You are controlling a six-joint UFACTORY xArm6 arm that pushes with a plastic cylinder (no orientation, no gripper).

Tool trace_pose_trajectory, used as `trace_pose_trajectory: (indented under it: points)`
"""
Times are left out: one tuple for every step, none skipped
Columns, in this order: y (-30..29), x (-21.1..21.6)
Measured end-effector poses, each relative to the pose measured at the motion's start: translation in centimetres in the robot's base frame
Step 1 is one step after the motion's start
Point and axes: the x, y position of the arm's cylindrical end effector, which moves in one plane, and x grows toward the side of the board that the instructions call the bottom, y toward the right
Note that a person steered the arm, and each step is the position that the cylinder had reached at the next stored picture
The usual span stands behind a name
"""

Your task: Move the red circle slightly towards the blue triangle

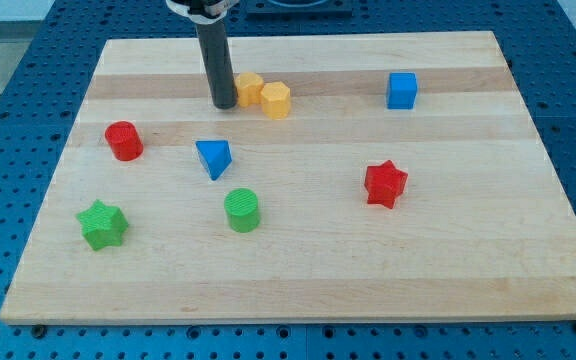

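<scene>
At the view's left, the red circle (124, 141) is sitting above the green star (102, 224), with the blue triangle (214, 157) lying well apart to its right and the green circle (242, 210) below that. My tip (224, 104) is resting at the view's top — just beside two yellow blocks (264, 94), above the triangle, well away from the red circle. Rightward, a red star (385, 184) and blue cube (401, 90) are sitting on the wooden board (488, 270) — there are no jaws here, only a plain rod.

The red circle (124, 140), a short upright cylinder, stands at the board's left-centre. The blue triangle (214, 157), seemingly a wedge pointing down-left, lies apart to its right.
</scene>
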Motion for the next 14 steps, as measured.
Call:
trace_pose_trajectory:
  points:
    - [0.2, 0.0]
    - [-0.2, 0.0]
    - [-2.3, 0.0]
    - [-2.5, 0.0]
    - [-3.0, 0.0]
    - [-5.3, -0.1]
    - [-6.2, -0.2]
    - [-10.2, -0.2]
    - [-12.3, -0.1]
    - [-12.8, -0.1]
    - [-13.0, 0.1]
    - [-13.2, 0.1]
    - [-13.5, 0.1]
    - [-14.0, 0.0]
